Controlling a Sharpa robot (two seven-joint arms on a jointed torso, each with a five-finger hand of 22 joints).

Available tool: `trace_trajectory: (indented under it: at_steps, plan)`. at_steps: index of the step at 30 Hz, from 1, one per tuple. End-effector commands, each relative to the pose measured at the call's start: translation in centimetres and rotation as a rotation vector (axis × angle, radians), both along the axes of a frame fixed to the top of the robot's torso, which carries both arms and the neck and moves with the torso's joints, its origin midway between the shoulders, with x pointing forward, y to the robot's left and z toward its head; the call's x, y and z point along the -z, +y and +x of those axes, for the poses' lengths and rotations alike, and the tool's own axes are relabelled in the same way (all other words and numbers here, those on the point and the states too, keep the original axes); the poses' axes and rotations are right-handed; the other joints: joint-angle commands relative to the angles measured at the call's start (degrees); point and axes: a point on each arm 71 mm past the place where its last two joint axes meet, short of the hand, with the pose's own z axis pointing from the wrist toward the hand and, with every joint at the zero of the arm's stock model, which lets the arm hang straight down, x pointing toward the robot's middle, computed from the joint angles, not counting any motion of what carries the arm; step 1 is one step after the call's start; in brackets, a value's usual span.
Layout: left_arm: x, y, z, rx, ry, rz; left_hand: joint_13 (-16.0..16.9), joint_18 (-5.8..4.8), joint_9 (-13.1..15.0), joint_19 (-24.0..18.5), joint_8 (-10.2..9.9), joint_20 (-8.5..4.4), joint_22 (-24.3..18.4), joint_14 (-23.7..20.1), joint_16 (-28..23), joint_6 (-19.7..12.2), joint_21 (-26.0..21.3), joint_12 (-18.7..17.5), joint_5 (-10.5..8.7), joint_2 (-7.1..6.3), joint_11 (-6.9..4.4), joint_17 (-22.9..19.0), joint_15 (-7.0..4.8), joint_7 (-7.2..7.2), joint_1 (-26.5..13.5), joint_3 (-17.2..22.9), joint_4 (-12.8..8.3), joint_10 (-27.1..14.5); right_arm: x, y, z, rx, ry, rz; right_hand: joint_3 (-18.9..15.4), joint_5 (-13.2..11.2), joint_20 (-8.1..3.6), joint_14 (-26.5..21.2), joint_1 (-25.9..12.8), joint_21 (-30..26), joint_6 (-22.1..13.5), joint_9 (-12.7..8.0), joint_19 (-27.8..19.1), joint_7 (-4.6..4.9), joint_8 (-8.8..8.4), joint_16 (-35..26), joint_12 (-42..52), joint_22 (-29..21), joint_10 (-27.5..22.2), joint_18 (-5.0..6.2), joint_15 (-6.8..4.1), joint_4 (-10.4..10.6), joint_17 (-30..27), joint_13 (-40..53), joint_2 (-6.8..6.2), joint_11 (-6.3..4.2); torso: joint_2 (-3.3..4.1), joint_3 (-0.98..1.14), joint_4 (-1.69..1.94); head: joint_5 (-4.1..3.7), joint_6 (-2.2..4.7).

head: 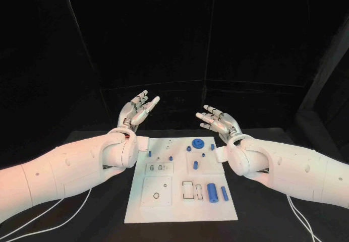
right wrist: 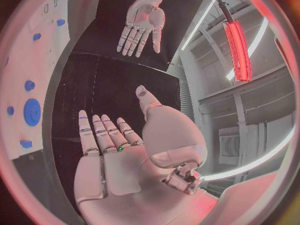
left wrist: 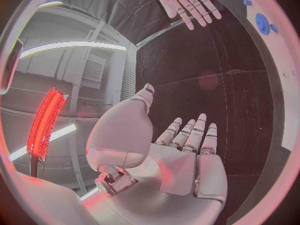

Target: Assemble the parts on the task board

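Note:
The white task board (head: 182,209) lies in the middle of the black table. Several blue parts are on it: a round disc (head: 197,142) near the far edge, a thick cylinder (head: 212,192) and a thinner peg (head: 224,193) lying at the near right, and small pegs about the middle. My left hand (head: 138,112) is raised beyond the board's far left corner, fingers spread, holding nothing. My right hand (head: 217,122) is raised beyond the far right corner, also spread and empty. The left wrist view shows the left hand (left wrist: 187,150) flat and open; the right hand (right wrist: 119,150) looks the same.
Rectangular slots and round holes mark the near half of the board (head: 190,190). White cables (head: 51,222) trail on the table near both arms. The bare black table (head: 269,222) flanks the board.

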Motion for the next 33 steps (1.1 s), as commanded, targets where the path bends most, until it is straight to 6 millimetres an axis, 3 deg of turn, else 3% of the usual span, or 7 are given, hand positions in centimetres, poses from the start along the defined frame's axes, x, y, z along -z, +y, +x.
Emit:
trace_trajectory:
  at_steps: [1, 6, 8, 11, 17, 21, 33]
  plan:
    - [-0.5, -0.4, 0.0, 0.062, -0.057, -0.044, 0.08, 0.42, 0.08, 0.17, 0.25, 0.48, 0.1, 0.76, 0.44, 0.63, 0.28, 0.24, 0.2, 0.03, 0.5, 0.11, 0.21, 6.87, 0.78, 0.05, 0.27, 0.32, 0.1, 1.3, 0.0, -0.203, 0.018, -0.054, 1.11, 0.32, 0.29, 25.1, 6.93, 7.85, 17.97, 1.83, 17.53, 7.46, 3.97, 4.74, 4.47, 3.29, 24.32, 4.13, -1.34, -4.0, 1.67, 1.5, -0.52, -0.45, 0.0, 0.0, 0.01, 0.0, 0.0]
    - [-0.5, -0.4, 0.0, 0.062, -0.057, -0.044, 0.33, -0.07, 0.3, 1.55, 0.58, 0.49, 0.42, 4.39, 1.26, 2.54, 0.82, 0.6, 0.21, 0.41, 1.44, 0.64, 0.75, 7.78, 1.56, 0.19, 0.04, 2.75, 0.1, 1.6, 0.3, -0.246, 0.023, -0.076, 1.69, 0.73, -1.22, 32.94, 8.06, 12.0, 30.91, 2.44, 24.37, 5.79, 6.16, 6.36, 5.45, 4.6, 30.87, 5.08, -3.83, -5.47, 1.6, 1.18, -0.81, -2.55, 0.0, 0.0, 0.01, 0.0, 0.0]
    - [-0.3, 1.5, 0.1, 0.059, -0.035, -0.054, 0.53, -0.27, 0.44, 2.7, 0.8, 0.51, 0.67, 6.94, 1.92, 3.77, 1.25, 0.91, 0.21, 0.45, 1.82, 1.0, 0.99, 8.07, 2.09, 0.18, -0.29, 4.67, -0.6, -1.3, 1.5, -0.137, -0.18, -0.331, 2.1, 1.04, -2.07, 35.3, 8.21, 13.22, 32.64, 2.14, 26.01, 5.33, 5.9, 6.51, 5.16, 4.99, 32.59, 5.03, -4.51, -6.14, 1.58, 1.1, -1.01, -3.05, 0.61, -0.3, 0.28, -0.58, -1.55]
    - [-0.3, 1.7, 0.0, 0.061, -0.032, -0.056, 1.08, -0.49, 0.7, 6.56, 1.28, 0.45, 1.48, 15.13, 4.23, 6.39, 2.71, 1.96, 0.32, 0.54, 2.7, 2.17, 0.98, 8.1, 2.86, 0.07, -0.83, 10.2, -0.9, -1.5, 1.8, -0.144, -0.212, -0.39, 2.64, 1.23, -2.83, 37.61, 8.16, 14.58, 34.07, 1.84, 27.49, 5.08, 5.48, 6.57, 4.7, 5.5, 34.21, 4.96, -5.33, -6.76, 1.63, 1.09, -1.13, -3.58, 1.05, -0.29, 0.4, -0.54, -1.48]
    - [-0.5, 2.2, -0.8, 0.072, -0.025, -0.05, 2.78, 1.62, 2.16, 25.87, 4.39, 0.37, 5.11, 26.81, 8.53, 20.22, 10.11, 6.99, 0.22, 0.78, 0.91, 3.57, -1.0, 8.03, 3.55, -1.02, -1.66, 31.35, -2.1, -1.8, 2.3, -0.165, -0.296, -0.525, 3.58, 0.79, -4.56, 43.1, 7.77, 18.59, 36.41, 1.65, 30.44, 4.62, 4.22, 6.82, 3.14, 7.36, 36.92, 4.98, -6.72, -7.98, 2.11, 1.12, -1.82, -4.32, 2.44, -0.35, 0.76, -0.41, -0.98]
    - [-0.7, 2.3, -1.5, 0.098, -0.028, -0.043, 2.61, 3.24, 2.98, 35.04, 6.93, 0.08, 6.49, 32.48, 10.54, 31.56, 14.05, 8.59, 0.24, 1.29, -0.28, 3.95, -2.82, 7.5, 2.83, -2.96, -1.35, 37.12, -2.9, -1.9, 2.5, -0.174, -0.321, -0.616, 4.38, 0.97, -5.79, 46.52, 8.02, 22.82, 38.42, 1.71, 32.03, 4.27, 3.73, 6.89, 2.35, 9.7, 39.23, 4.93, -7.72, -8.57, 2.7, 1.14, -2.18, -5.06, 3.75, -0.5, 1.32, -0.83, -0.8]
    - [-1.2, 2.1, -3.1, 0.168, -0.025, -0.049, 2.39, 3.56, 2.36, 40.09, 7.48, -1.04, 6.29, 37.94, 11.41, 35.48, 15.22, 9.3, 0.24, 2.28, -1.8, 4.1, -4.4, 6.16, 4.51, -5.08, -2.88, 42.41, -4.3, -1.0, 3.1, -0.221, -0.376, -1.012, 6.82, 0.1, -9.29, 61.02, 7.76, 38.91, 42.16, 1.7, 36.08, 2.27, 2.63, 14.57, 0.91, 19.47, 45.22, 5.01, -11.74, -8.49, 9.32, 1.29, -4.6, -7.63, 6.49, -0.87, 2.05, -1.74, 0.02]
